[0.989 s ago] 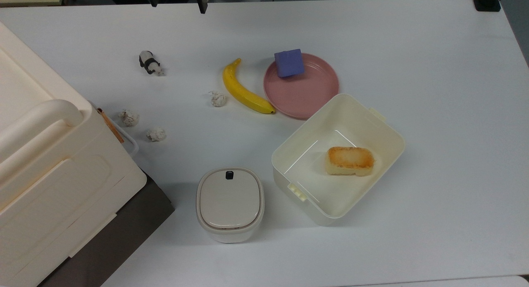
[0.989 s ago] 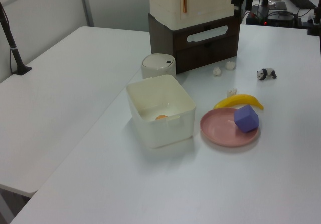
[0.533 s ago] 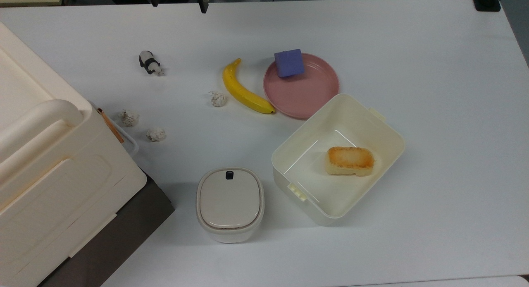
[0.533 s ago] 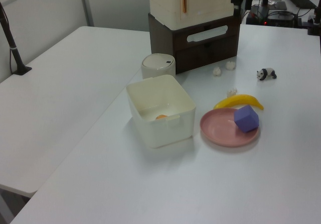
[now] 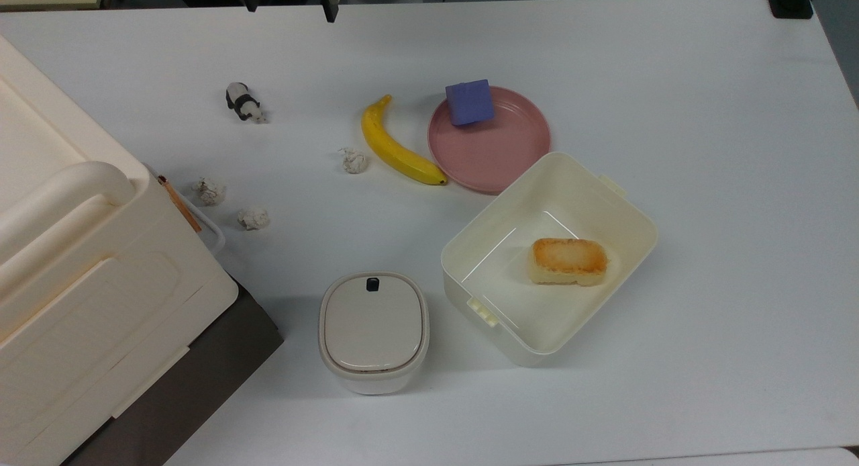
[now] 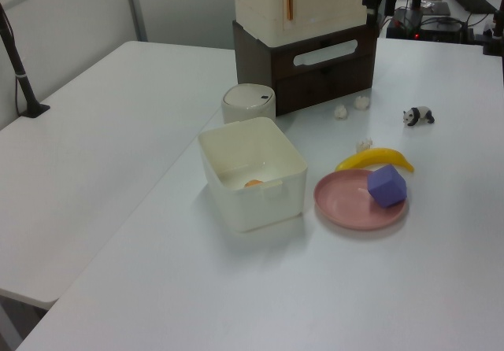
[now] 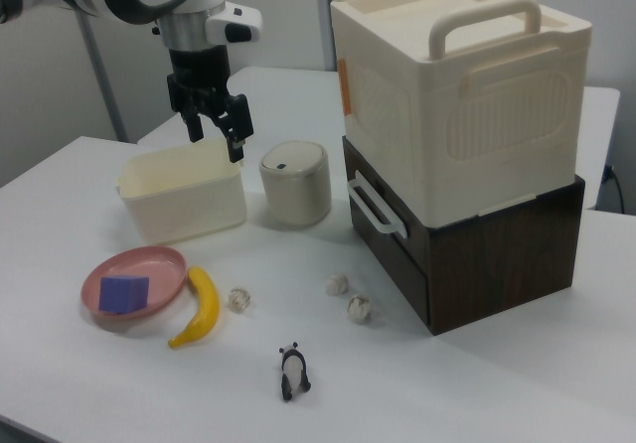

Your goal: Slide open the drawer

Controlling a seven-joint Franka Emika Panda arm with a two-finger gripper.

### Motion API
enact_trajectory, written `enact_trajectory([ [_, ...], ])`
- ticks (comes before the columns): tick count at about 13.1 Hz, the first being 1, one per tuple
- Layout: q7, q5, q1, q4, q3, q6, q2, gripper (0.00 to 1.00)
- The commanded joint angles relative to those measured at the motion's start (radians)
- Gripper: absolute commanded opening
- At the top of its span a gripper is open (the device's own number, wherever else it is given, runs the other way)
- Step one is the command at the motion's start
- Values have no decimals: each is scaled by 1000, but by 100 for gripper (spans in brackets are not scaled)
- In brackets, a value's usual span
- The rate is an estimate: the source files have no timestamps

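White table (image 5: 704, 117) carries cream box (image 5: 550, 258), pink plate (image 5: 500, 154), banana (image 5: 396, 144).

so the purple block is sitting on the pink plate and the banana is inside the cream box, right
Not quite. The purple block is on the pink plate, but the banana lies on the table beside the plate, as the top view shows. A toasted bread piece lies in the cream box.

Bright even overhead light, soft faint shadows, mild glare on table (image 5: 704, 117), pics sharp
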Motion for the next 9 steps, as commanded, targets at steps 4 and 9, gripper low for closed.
enact_trajectory([
  [4,12,29,0,16,-6,11,8,100],
  [9,12,30,0,16,-6,11,8,100],
])
